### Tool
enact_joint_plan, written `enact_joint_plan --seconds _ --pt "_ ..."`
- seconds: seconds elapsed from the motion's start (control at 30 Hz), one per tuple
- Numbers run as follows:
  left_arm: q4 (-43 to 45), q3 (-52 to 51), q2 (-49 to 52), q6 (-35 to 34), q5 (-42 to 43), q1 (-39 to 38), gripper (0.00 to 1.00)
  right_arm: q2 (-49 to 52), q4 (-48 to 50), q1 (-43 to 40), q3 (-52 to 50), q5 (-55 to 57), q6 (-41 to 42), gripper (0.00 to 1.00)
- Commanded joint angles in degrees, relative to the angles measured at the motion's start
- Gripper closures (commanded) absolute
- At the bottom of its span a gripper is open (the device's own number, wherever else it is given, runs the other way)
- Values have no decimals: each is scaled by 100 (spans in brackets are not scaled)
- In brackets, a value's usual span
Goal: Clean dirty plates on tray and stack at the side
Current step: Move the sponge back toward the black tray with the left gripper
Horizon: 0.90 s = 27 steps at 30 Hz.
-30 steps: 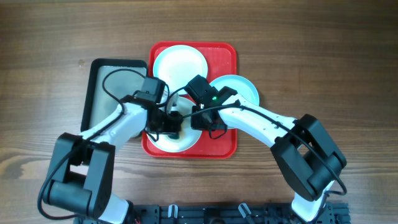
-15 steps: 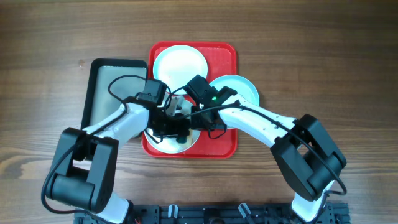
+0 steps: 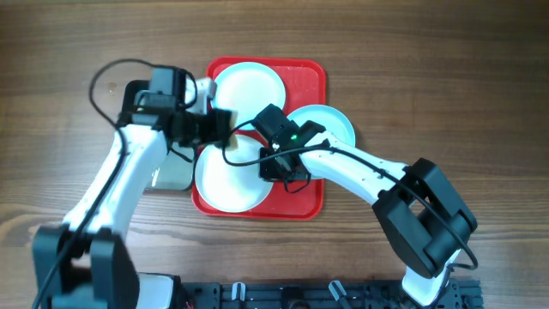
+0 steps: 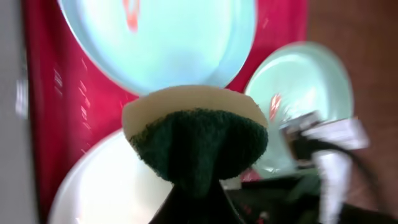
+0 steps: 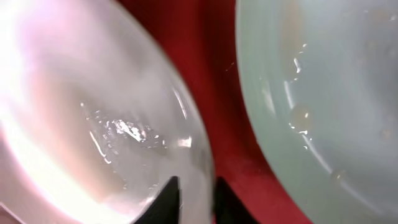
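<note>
Sponge point(image 4: 199, 134), clamped in the closed left gripper point(image 3: 208, 128), is now swung off the near plate point(image 3: 225, 180) on the tray point(image 3: 305, 194), judged wiped; its rim is straddled by the right gripper point(image 5: 196, 193), hold unclear.

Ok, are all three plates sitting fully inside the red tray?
No, the right-hand plate sticks out past the edge of the red tray over the table.

Left arm point(image 3: 129, 172) reaching inward, left gripper point(image 4: 193, 196) clamped on a sponge point(image 4: 199, 140), right arm point(image 3: 360, 172) bent inward, right gripper point(image 5: 196, 196) slightly parted
</note>
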Motion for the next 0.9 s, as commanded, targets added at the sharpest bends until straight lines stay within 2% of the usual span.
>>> enact_joint_plan --seconds 0.0,0.13,0.27,0.37,0.47,0.5,0.87 --pt "-9 291 -610 -13 -507 33 96 17 9 39 0 -50 -7 73" --pt "-4 313 -1119 -15 -1340 33 96 33 42 39 -57 131 17 70" --pt "-4 313 -1556 -15 -2149 33 96 37 188 50 -245 216 190 71" --pt "-7 313 -1818 -15 -2448 33 96 37 411 50 -387 216 210 80" --pt "-15 313 -2024 -46 -3001 33 96 37 472 50 -422 219 297 96" --pt "-13 313 -2096 -59 -3195 33 96 37 459 50 -422 219 295 96" --pt "-37 313 -2557 -188 -3434 42 96 -501 90 11 -201 385 -28 96"
